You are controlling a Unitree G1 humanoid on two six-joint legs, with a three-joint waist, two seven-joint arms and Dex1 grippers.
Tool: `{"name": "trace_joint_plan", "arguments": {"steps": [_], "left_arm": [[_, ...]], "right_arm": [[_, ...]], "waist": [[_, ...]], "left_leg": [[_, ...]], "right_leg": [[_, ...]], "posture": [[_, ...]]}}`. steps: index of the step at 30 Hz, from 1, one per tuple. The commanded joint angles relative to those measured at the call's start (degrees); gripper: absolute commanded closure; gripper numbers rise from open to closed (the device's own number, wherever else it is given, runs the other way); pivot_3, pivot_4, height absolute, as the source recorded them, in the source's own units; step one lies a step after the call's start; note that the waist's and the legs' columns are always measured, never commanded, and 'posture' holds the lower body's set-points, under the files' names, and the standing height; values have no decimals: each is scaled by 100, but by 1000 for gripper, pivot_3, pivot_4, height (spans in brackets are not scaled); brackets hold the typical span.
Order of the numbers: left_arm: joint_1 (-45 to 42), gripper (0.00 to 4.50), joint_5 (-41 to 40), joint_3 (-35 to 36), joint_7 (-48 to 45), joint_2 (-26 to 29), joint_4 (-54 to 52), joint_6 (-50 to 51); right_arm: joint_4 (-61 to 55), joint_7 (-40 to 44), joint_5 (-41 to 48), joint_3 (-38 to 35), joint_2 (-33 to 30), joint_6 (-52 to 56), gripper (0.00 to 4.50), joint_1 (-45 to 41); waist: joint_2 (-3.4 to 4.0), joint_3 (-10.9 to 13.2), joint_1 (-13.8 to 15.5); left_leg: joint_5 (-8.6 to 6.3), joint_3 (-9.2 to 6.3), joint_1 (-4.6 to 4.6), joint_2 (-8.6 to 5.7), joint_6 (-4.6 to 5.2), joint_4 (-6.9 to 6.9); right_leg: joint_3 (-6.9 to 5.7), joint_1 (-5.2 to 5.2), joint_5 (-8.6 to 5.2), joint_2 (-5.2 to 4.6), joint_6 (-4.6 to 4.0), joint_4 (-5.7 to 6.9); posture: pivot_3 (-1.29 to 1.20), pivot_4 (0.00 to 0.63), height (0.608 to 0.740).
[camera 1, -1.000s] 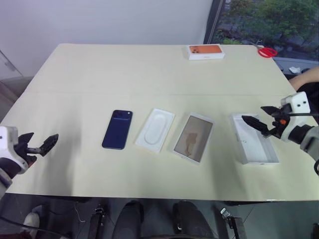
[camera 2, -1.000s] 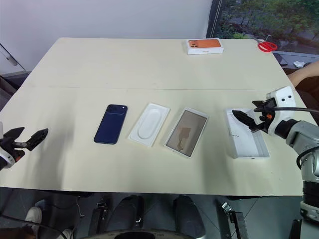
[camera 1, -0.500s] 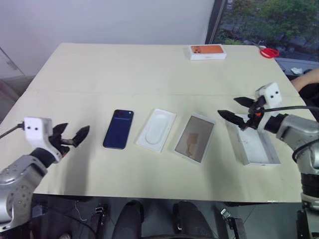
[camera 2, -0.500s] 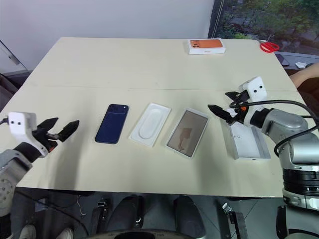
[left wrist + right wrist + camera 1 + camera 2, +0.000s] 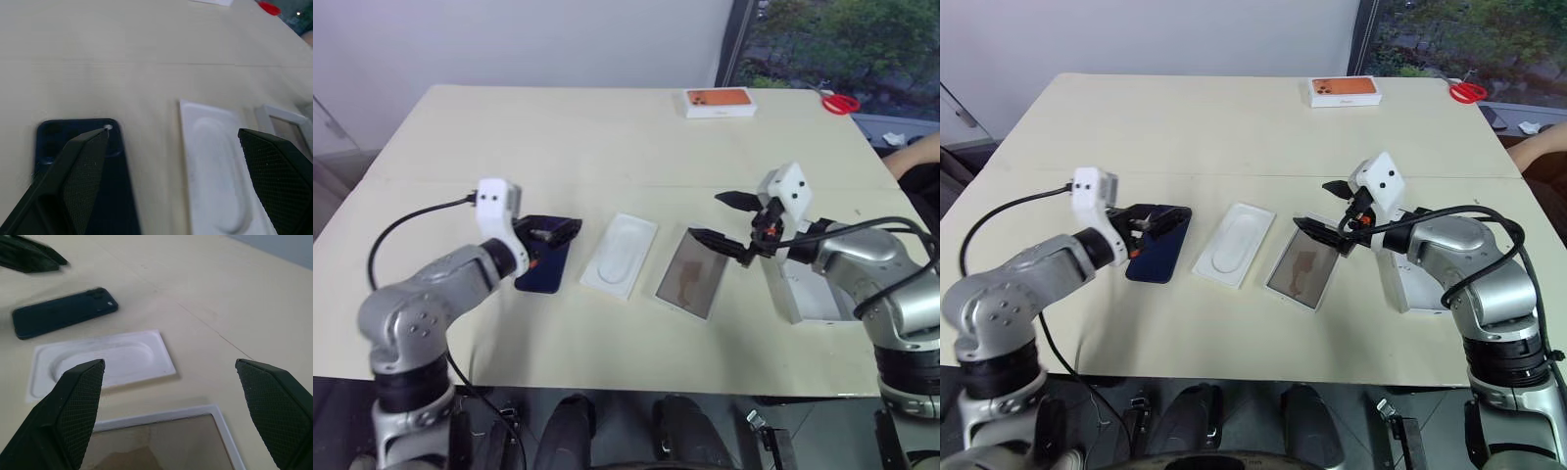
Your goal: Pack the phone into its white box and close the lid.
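Navy phone (image 5: 545, 257) lies flat under the wide-open, empty left hand (image 5: 553, 233), so its fingers may slide off the thin edge.

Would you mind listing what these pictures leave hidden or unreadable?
- Phone: its far end sits partly behind the left gripper in the head views.
- Lid: mostly behind the right arm; its printed top is unseen.
- Orange-picture box: lettering too small to read.
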Motion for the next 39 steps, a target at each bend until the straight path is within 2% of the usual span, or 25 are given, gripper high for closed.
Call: {"name": "trace_joint_plan", "arguments": {"steps": [1,5,10,14,21,24,31,34,39], "left_arm": [[-700,49,134,13,485,-295,588,785],[-1394,49,509,181,796,-781,1328,1587],[-1681,49,736,102,959,-796,1795,1722],[-1693,49,245,-211,858,-674,2152,1722],[-1447,49,-549,-846,983,-110,2355,1722],[-1363,895,-731,-781,1149,-99,2345,1722],[-1311,4430,-1028,-550,1404,-78,2385,1722],[-1307,4474,-1181,-324,1472,-83,2429,1722],[-1537,4474,-1529,863,1659,-385,2596,1722]], "right_arm": [[-427,-225,197,-120,128,121,33,39],[-628,-397,256,-202,168,205,33,293],[-752,-566,469,-393,216,318,33,431],[-913,-596,547,-437,165,357,33,605],[-893,-732,512,-448,200,304,33,633],[-897,-730,507,-416,164,295,0,661],[-956,-274,364,-292,-348,177,0,1024],[-968,-170,381,-320,-425,152,0,1064],[-964,-152,352,-372,-444,148,0,1095]], "waist": [[-2,-1,-12],[-1,-1,-1],[-2,0,-28],[-1,-1,-3],[-1,-1,-9],[0,-1,-4],[-1,-1,9],[-1,-1,3],[-3,0,0]], "left_leg": [[0,2,0,0,0,0],[0,1,-1,-2,-1,3],[1,3,-1,-2,-2,3],[5,2,-1,-1,-8,1],[7,2,-1,-2,-13,0],[8,2,1,-2,-14,-3],[10,3,-2,-6,-18,-2],[12,0,3,-6,-20,-3],[12,0,1,-5,-20,-2]], "right_leg": [[1,1,0,0,0,0],[1,-1,0,1,0,0],[5,-6,0,1,0,4],[4,-6,0,0,0,4],[4,-6,-1,-3,0,4],[5,-6,-1,-3,0,4],[4,-5,-1,-7,1,1],[4,-2,-1,-5,1,4],[3,-3,-1,-5,1,4]], "posture": [[0,150,740],[0,150,740],[0,150,740],[0,150,740],[0,150,740],[0,150,740],[0,150,740],[0,150,740],[0,150,740]]}}
